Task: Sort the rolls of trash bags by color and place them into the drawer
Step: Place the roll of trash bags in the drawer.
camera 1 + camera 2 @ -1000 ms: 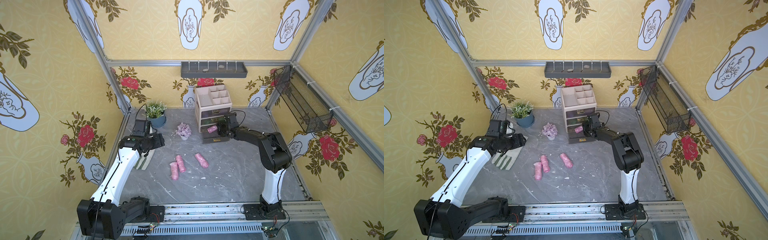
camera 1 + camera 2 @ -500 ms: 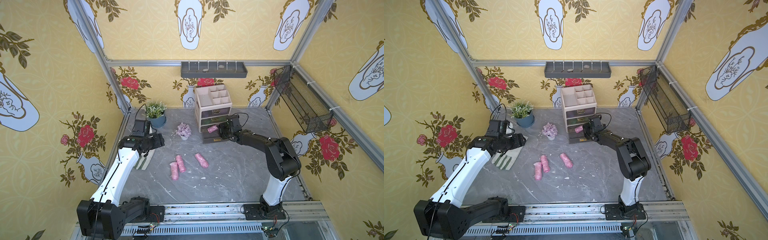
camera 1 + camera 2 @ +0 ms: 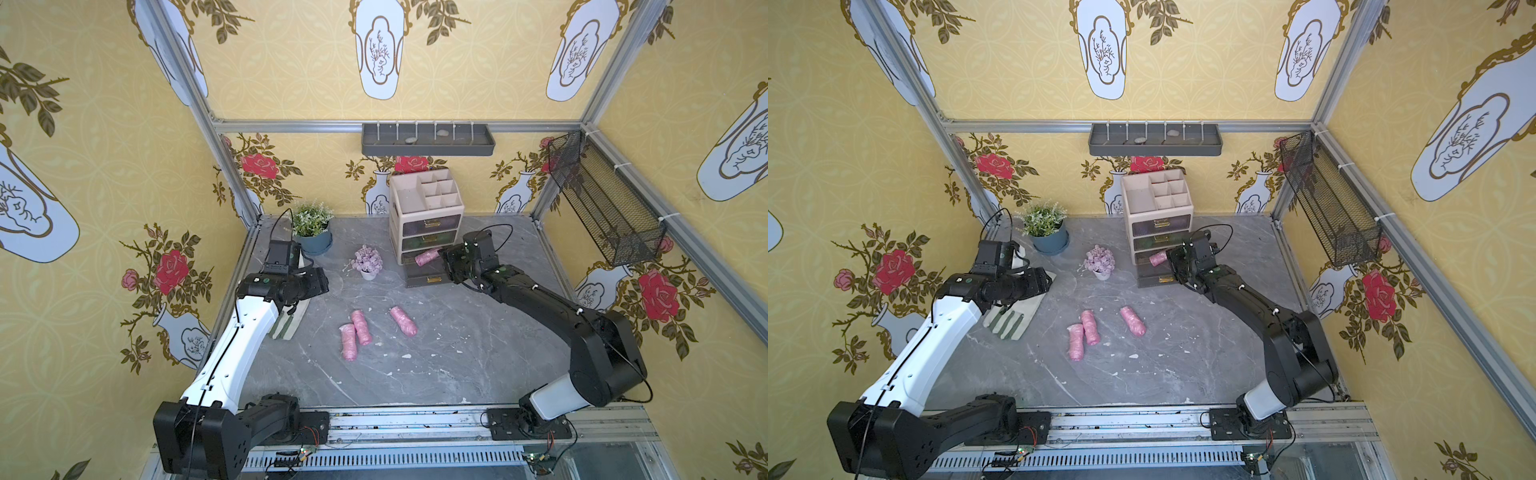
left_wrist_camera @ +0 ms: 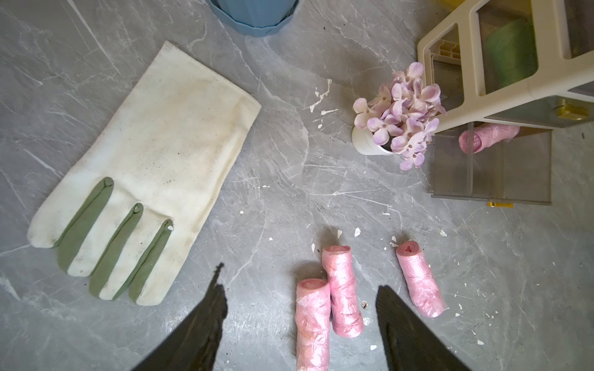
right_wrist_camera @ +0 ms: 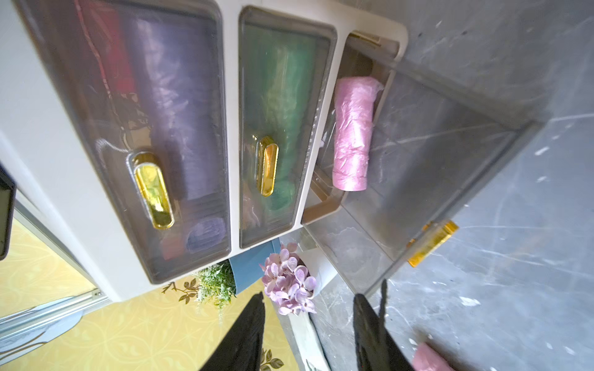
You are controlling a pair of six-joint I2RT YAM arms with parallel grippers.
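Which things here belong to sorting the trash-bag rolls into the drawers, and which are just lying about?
Job: three loose pink rolls; pink roll in the open bottom drawer; drawer unit; green rolls, purple rolls in shut drawers.
Lying about: glove; green potted plant; lilac flower pot; wall tray; mesh basket.

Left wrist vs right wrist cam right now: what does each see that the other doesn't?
Left wrist only: the whole white-and-green glove, the full set of three loose pink rolls on the table, and the left gripper, open and empty. Right wrist only: the purple rolls behind the closed top drawer front, the plant's leaves, and the right gripper, open and empty. Both: the pink roll lying in the pulled-out bottom drawer, green rolls in the middle drawer, the lilac flower bunch, the blue pot; right wrist also clips one loose roll and the glove.
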